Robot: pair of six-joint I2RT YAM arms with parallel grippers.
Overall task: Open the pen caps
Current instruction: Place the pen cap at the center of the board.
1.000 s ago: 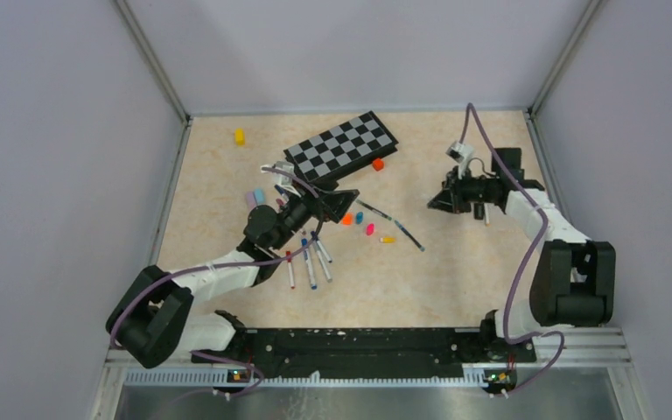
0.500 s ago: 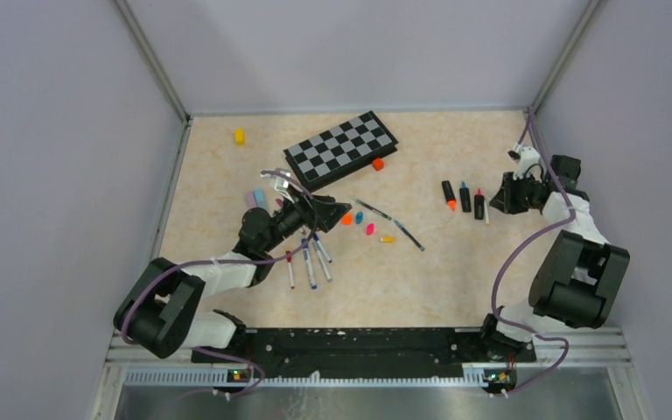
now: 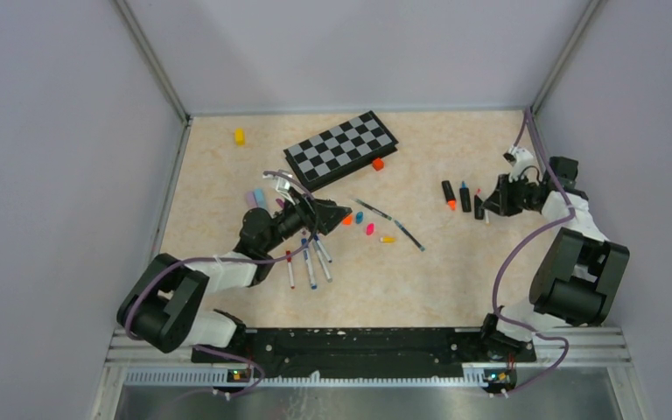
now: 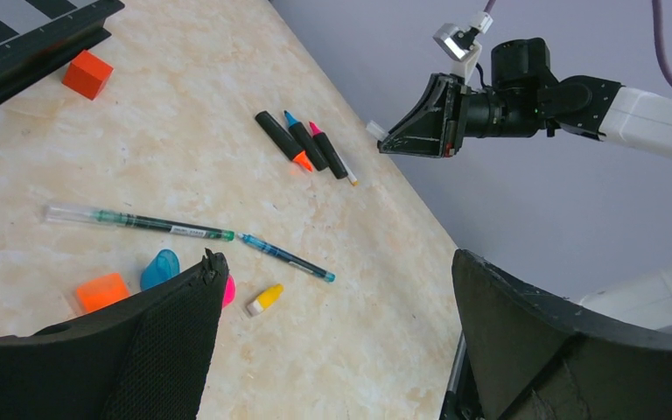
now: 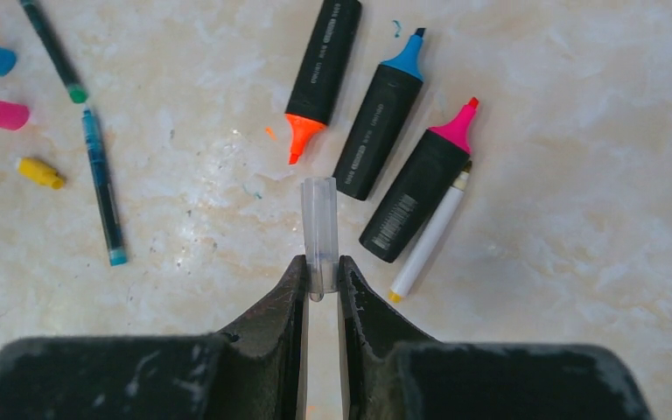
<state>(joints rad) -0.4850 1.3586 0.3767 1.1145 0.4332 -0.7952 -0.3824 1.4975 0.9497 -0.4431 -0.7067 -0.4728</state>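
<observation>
We see the right gripper (image 5: 321, 273) clamped on a clear cap (image 5: 319, 219), which pokes out toward 12 in the wrist view. We judge it came off the thin blue pen mid-table; the white pen (image 5: 429, 234) lies at 2 from the jaws, touching the pink highlighter (image 5: 416, 188). The blue highlighter (image 5: 383, 118) and orange highlighter (image 5: 324, 61) lie alongside at 12 to 1. All three tips are bare, so they look parked as done. The left gripper (image 4: 337, 258) is spread wide with nothing in it, above the loose caps (image 4: 159, 267) mid-table, likely ready for another pen. The thin pens (image 3: 308, 262) at its 6 show coloured ends, too small to tell if capped. The chessboard (image 3: 341, 149) sits at 12, out of play.
</observation>
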